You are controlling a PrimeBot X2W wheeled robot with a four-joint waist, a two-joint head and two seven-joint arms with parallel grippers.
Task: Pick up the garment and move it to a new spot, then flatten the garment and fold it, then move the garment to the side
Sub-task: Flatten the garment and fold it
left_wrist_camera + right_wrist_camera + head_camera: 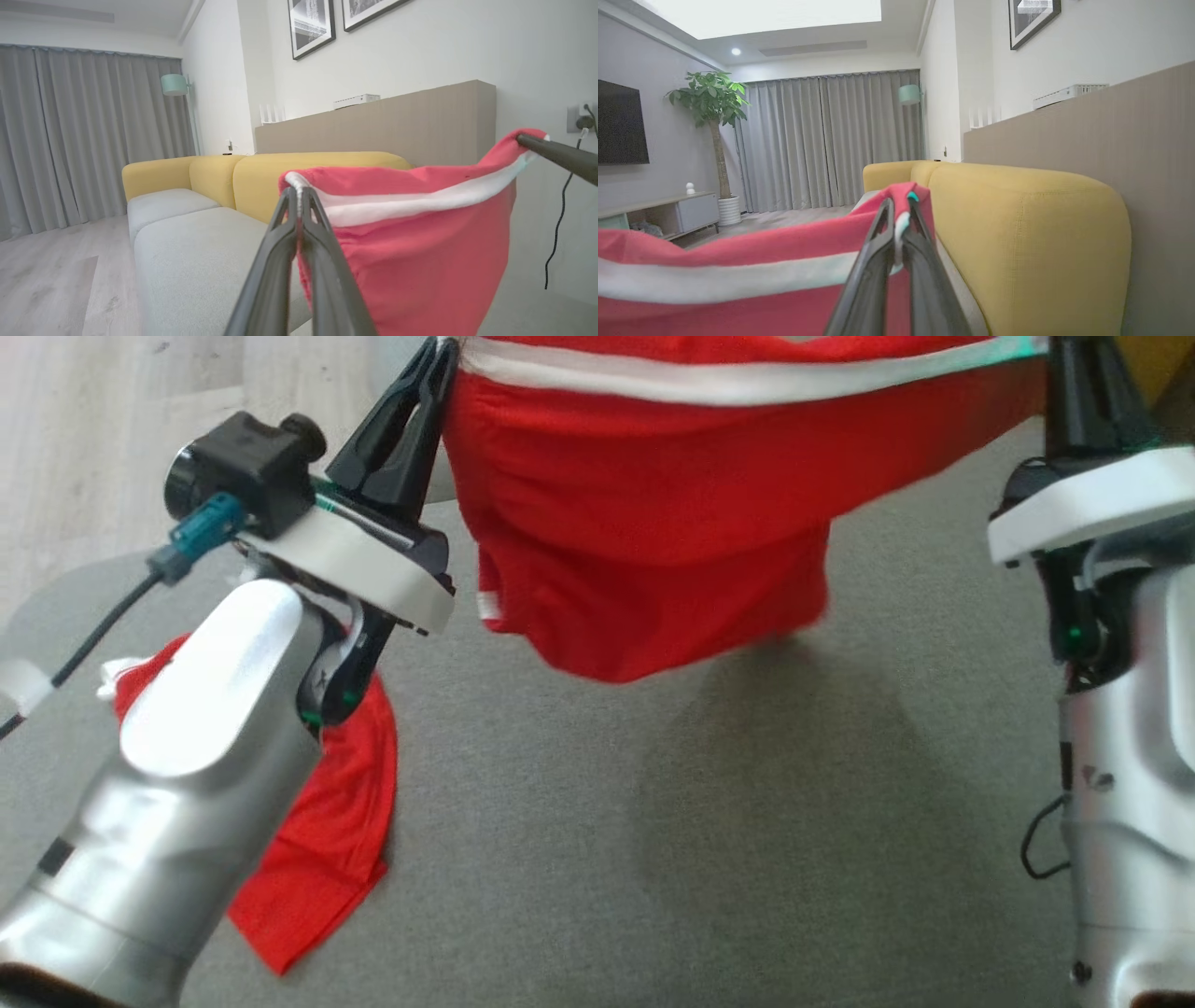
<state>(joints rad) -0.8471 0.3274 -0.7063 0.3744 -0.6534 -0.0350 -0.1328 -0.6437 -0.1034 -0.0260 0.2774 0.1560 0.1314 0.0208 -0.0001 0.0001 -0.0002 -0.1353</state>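
Fingers of the left gripper [299,193] and right gripper [899,205] clamp opposite ends of the red garment [644,495], along its white band [728,385]. It hangs stretched between them above the grey cushion [747,859].

soft matt red cloth garment [653,523], rough grey woven sofa seat [653,859]; smooth glossy silver forearm [187,775]

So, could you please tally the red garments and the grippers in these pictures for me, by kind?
Red garments: 2, the held garment and the loose garment lying on the grey cushion.
Grippers: 2, the left gripper and the right gripper, each shut on the held garment.
Total: 4.
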